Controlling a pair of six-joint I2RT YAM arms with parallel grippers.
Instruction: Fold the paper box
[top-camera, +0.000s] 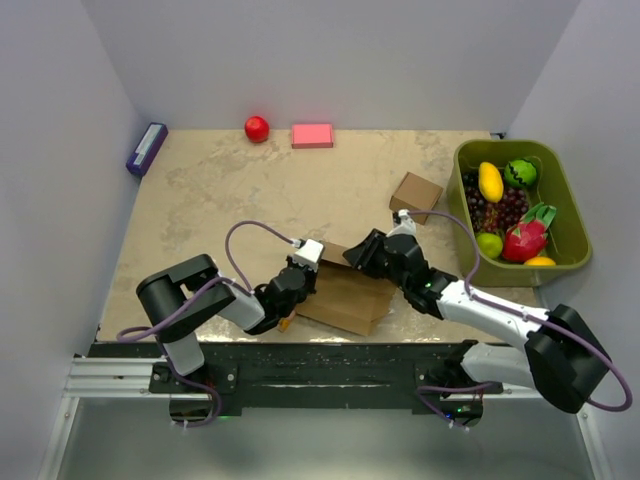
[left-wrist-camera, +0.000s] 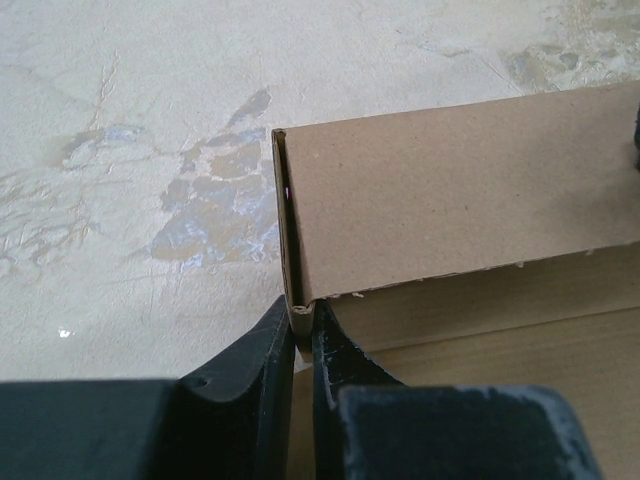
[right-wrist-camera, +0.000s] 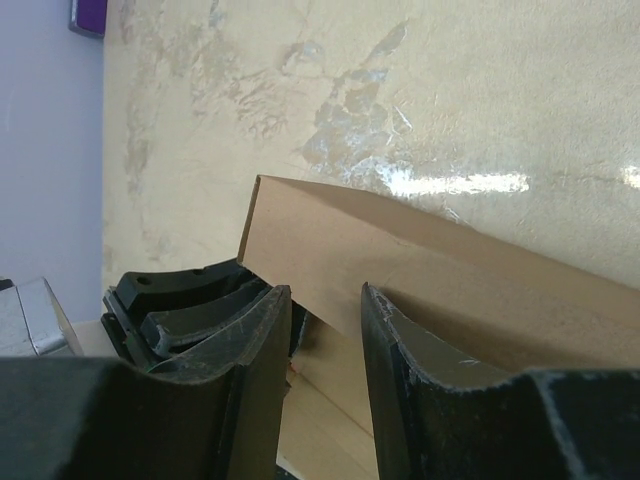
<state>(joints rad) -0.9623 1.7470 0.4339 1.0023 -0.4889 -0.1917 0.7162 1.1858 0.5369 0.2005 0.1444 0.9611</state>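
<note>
The paper box (top-camera: 345, 298) is plain brown cardboard, partly folded, lying near the front middle of the table. My left gripper (top-camera: 300, 276) is at its left end, shut on the lower corner of a raised, doubled side wall (left-wrist-camera: 450, 190); the fingertips (left-wrist-camera: 280, 325) pinch that edge. My right gripper (top-camera: 360, 254) is at the box's back edge, open, its fingers (right-wrist-camera: 272, 320) either side of the edge of a raised flap (right-wrist-camera: 330, 260) without clamping it. The left gripper's black fingers (right-wrist-camera: 185, 290) show just beside it.
A smaller cube-like cardboard box (top-camera: 415, 195) stands behind the right gripper. A green bin (top-camera: 563, 205) of toy fruit is at the right. A red ball (top-camera: 257, 128), a pink block (top-camera: 312, 135) and a purple object (top-camera: 146, 149) lie along the back wall.
</note>
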